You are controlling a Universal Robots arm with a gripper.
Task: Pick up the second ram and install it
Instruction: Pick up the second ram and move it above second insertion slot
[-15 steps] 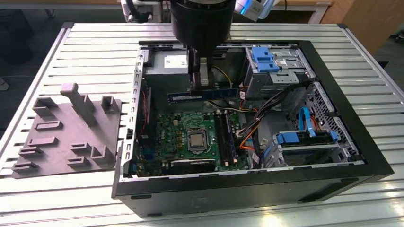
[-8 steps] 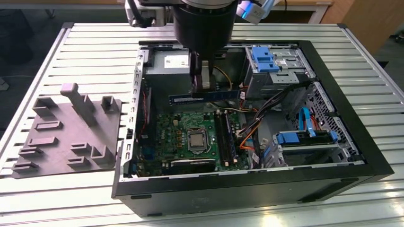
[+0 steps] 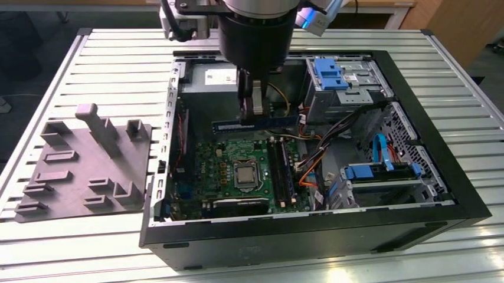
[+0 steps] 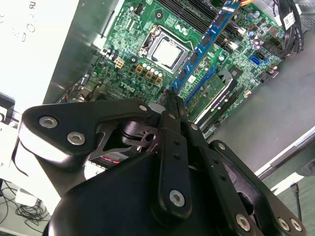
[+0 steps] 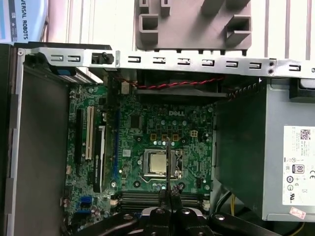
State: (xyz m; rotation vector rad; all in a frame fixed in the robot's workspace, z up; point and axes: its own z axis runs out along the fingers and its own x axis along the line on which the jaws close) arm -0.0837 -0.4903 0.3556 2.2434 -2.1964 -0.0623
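Observation:
The second ram (image 3: 275,122) is a long, thin blue-green stick hanging level above the green motherboard (image 3: 212,162) inside the open computer case. My gripper (image 3: 254,118) comes straight down from above and is shut on the stick near its middle. In the second wrist view the ram (image 4: 204,42) runs away from the gripper (image 4: 170,96) over the board. The first wrist view has it edge-on as a thin dark line (image 5: 168,157) above the processor, rising from the gripper (image 5: 169,192). The black memory slots (image 3: 277,168) lie below and nearer the case front.
The grey power-supply box (image 3: 209,79) sits just behind the gripper. Orange and black cables (image 3: 315,159) and blue drive brackets (image 3: 331,73) crowd the exterior view's right of the case. The processor (image 3: 245,175) sits mid-board. A grey holder fixture (image 3: 87,165) lies on the slatted table.

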